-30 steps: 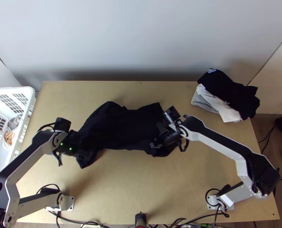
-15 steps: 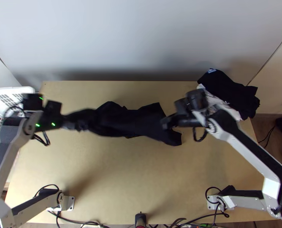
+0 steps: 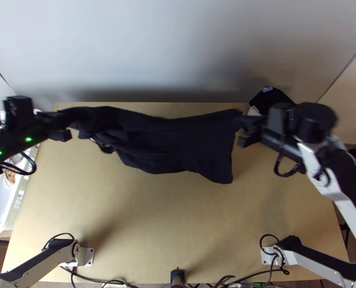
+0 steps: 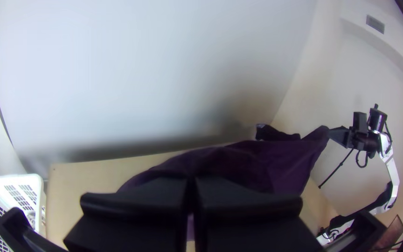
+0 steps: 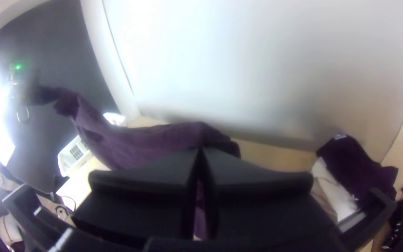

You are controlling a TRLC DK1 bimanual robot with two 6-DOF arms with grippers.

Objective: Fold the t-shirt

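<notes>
The dark t-shirt (image 3: 178,146) is suspended by its two ends over the table (image 3: 178,216), its middle sagging in loose folds. The left gripper (image 3: 62,128) and right gripper (image 3: 243,130), each clamped on cloth at one end, are set wide apart, presumably so that tension and the hanging weight straighten the fabric before it is laid down for folding.

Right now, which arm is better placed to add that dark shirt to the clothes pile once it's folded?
Right, probably: the right gripper is near the clothes pile, while the left gripper is off by the white basket. Both hold the dark shirt, stretched between them.
</notes>
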